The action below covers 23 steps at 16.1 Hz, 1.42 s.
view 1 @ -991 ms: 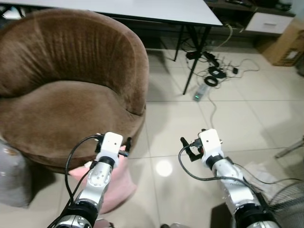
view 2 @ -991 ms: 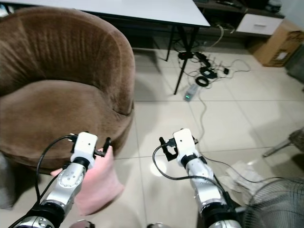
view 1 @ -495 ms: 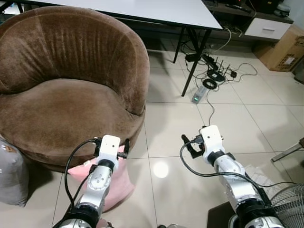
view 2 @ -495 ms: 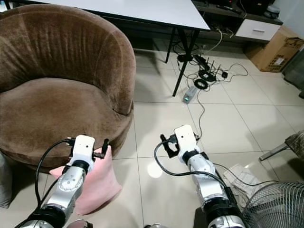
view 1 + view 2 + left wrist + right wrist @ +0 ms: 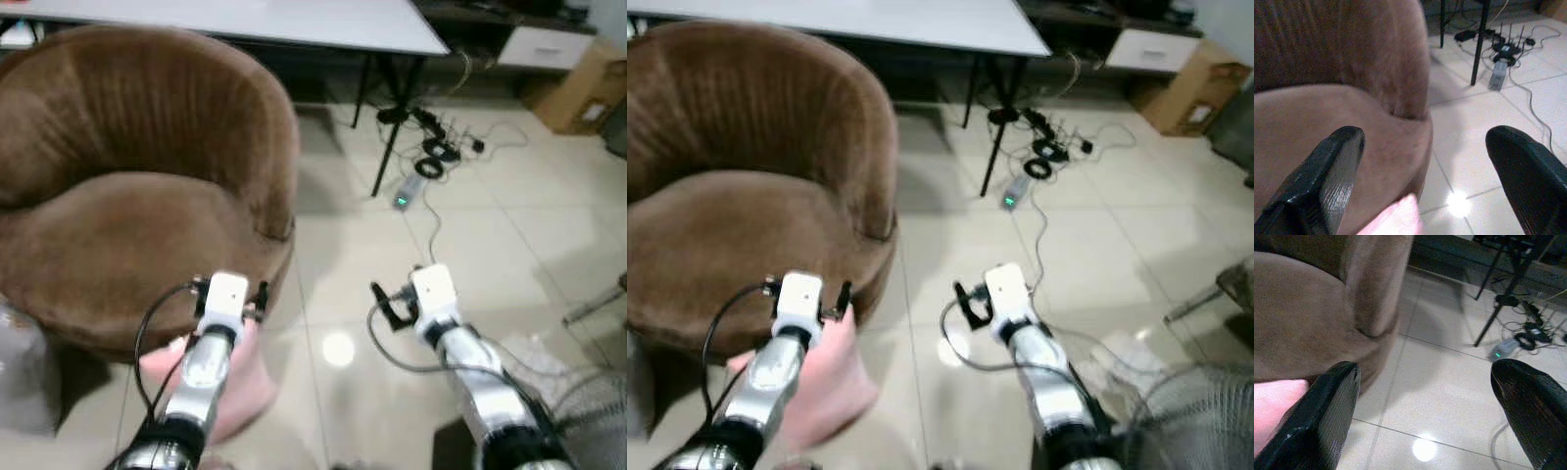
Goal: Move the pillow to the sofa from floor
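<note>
A pink pillow point(image 5: 828, 384) lies on the tiled floor against the front of the brown round sofa point(image 5: 127, 225). My left gripper point(image 5: 231, 291) hovers right above the pillow, near the sofa's front edge, with its fingers point(image 5: 1332, 166) wide apart and nothing between them. The pillow's corner point(image 5: 1397, 218) peeks in below them. My right gripper point(image 5: 397, 300) is over bare floor to the right of the pillow, open and empty. The pillow's edge point(image 5: 1273, 401) lies beside one of its fingers point(image 5: 1327, 411).
A white table point(image 5: 294, 20) stands behind the sofa, one black leg point(image 5: 387, 147) reaching the floor. A power strip and tangled cables point(image 5: 423, 171) lie beyond it. A cardboard box point(image 5: 580, 96) sits far right, a grey object point(image 5: 20, 377) at the left edge.
The camera has shifted a little and the picture is now blurred. Both grippers stay open in about the same places, and the pillow still lies on the floor.
</note>
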{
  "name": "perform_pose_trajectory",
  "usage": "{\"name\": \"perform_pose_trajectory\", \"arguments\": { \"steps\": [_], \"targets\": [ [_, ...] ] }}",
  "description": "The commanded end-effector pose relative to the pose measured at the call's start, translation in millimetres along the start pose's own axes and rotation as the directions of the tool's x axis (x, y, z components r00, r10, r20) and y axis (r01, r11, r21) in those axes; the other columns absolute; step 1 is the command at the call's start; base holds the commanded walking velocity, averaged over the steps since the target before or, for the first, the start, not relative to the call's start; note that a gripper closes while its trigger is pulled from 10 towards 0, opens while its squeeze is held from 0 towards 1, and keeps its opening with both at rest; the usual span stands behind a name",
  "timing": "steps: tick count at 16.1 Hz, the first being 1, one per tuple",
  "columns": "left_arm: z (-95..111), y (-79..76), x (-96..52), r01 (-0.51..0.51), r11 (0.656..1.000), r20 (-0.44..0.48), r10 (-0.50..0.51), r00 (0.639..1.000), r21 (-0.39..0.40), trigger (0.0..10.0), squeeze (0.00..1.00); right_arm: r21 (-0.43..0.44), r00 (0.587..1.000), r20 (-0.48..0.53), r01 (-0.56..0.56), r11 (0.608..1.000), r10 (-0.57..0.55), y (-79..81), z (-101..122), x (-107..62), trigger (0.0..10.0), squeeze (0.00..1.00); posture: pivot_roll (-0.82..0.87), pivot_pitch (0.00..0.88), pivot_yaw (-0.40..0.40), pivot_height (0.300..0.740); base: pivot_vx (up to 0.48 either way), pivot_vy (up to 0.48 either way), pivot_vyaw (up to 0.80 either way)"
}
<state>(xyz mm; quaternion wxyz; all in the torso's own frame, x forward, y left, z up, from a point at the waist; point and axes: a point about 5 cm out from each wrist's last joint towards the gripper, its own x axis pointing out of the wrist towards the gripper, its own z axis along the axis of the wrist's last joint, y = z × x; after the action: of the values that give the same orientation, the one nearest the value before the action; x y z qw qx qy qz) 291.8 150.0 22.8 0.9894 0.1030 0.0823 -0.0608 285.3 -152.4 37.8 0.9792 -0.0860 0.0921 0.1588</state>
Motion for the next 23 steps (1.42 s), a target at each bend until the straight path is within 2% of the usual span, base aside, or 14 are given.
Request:
{"name": "perform_pose_trajectory", "arguments": {
  "steps": [1,4,9,11,13,16,18,19,21,22,23],
  "targets": [
    [-2,-6.8,-0.6,0.026,1.0,-0.017,-0.025,1.0,0.016,10.0,0.0,-0.006,1.0,0.0,0.008,1.0,-0.008,-2.1,2,-0.4,10.0,0.16,-0.04,0.076,-0.12,0.74,0.266,-0.398,0.71],
    [-2,-4.1,-1.0,-0.019,0.999,-0.015,0.019,1.0,-0.026,10.0,0.0,-0.007,1.0,-0.015,-0.003,1.0,0.003,0.9,-2,-1.6,10.0,0.19,-0.04,0.082,-0.119,0.74,0.089,-0.283,0.71],
    [-2,-3.6,-1.5,-0.006,1.0,-0.008,0.006,1.0,-0.031,10.0,0.0,0.003,1.0,-0.022,-0.01,1.0,0.01,3.4,-1,0.2,10.0,0.21,-0.03,0.087,-0.118,0.74,0.0,0.0,0.71],
    [0,-3.1,-1.0,0.002,1.0,-0.001,-0.002,1.0,-0.028,10.0,0.0,0.039,1.0,-0.007,0.003,0.999,-0.002,4.2,0,1.4,10.0,0.21,-0.03,0.081,-0.112,0.74,0.0,0.0,0.71],
    [1,-3.5,0.9,0.005,1.0,0.0,-0.005,1.0,-0.027,10.0,0.0,0.051,1.0,-0.029,0.013,0.999,-0.012,3.4,-2,1.8,10.0,0.12,-0.03,0.075,-0.111,0.74,0.0,0.0,0.0],
    [4,1.5,0.4,-0.003,0.999,0.024,0.004,1.0,-0.051,10.0,0.0,0.043,0.998,-0.022,0.053,0.998,-0.052,-3.6,-4,-1.0,10.0,0.11,-0.03,0.064,-0.113,0.74,0.0,0.0,0.0],
    [11,11.2,-3.1,0.024,0.997,0.09,-0.017,0.996,-0.075,10.0,0.0,0.039,0.995,0.009,0.103,0.994,-0.104,-8.4,-7,-6.8,10.0,0.11,0.0,0.068,-0.11,0.74,0.0,0.0,0.0],
    [22,13.7,-1.6,0.059,0.998,0.14,-0.053,0.989,-0.035,10.0,0.0,0.057,0.994,-0.003,0.106,0.993,-0.106,-4.0,-13,-7.9,10.0,0.11,0.02,0.072,-0.097,0.74,0.0,0.0,0.0],
    [33,22.5,-1.2,0.078,0.997,0.175,-0.079,0.981,0.01,10.0,0.0,0.094,0.996,-0.009,0.091,0.991,-0.091,9.5,-15,-3.2,10.0,0.11,0.05,0.069,-0.055,0.74,0.0,0.0,0.0],
    [30,37.3,-3.0,0.069,0.997,0.152,-0.073,0.986,0.036,10.0,0.0,0.122,0.997,0.011,0.071,0.99,-0.073,23.8,-8,5.7,10.0,0.11,0.07,0.068,-0.035,0.74,0.0,0.0,0.0],
    [29,39.0,-3.3,0.065,0.997,0.148,-0.07,0.987,0.038,10.0,0.0,0.124,0.997,0.015,0.068,0.99,-0.07,25.1,-7,6.5,10.0,0.11,0.07,0.068,-0.032,0.74,0.0,0.0,0.0]
  ]
}}
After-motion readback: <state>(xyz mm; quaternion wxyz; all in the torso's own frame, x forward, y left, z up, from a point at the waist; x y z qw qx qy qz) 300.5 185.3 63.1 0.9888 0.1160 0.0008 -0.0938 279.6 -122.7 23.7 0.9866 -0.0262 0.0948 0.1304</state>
